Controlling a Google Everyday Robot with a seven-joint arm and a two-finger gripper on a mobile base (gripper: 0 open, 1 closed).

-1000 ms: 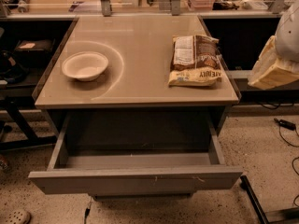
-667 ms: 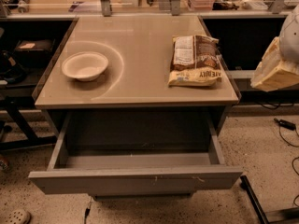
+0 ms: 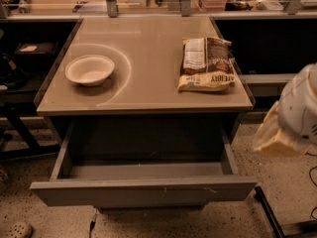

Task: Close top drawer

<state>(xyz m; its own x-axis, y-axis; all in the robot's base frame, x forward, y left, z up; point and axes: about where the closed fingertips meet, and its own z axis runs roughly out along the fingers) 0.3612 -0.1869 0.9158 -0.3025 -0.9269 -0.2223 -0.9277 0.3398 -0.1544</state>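
The gripper is a blurred white and pale-yellow shape at the right edge of the view, cut off by the frame. It hangs off the table's right front corner, beside the open drawer's right end and apart from it. It is shut, but I cannot tell whether it has hold of anything.

The top drawer is pulled well out from under the table's front edge. Its long grey front panel carries small pale scratches. The grey floor shows toward the back, while the front panel hides the nearest strip. What lies under the drawer is mostly light, speckled floor and cut off at the bottom.

A white bowl sits near the tabletop's left edge, showing only its own pale inside. A brown and white snack bag lies flat along the right edge, its print too blurred to read in full.
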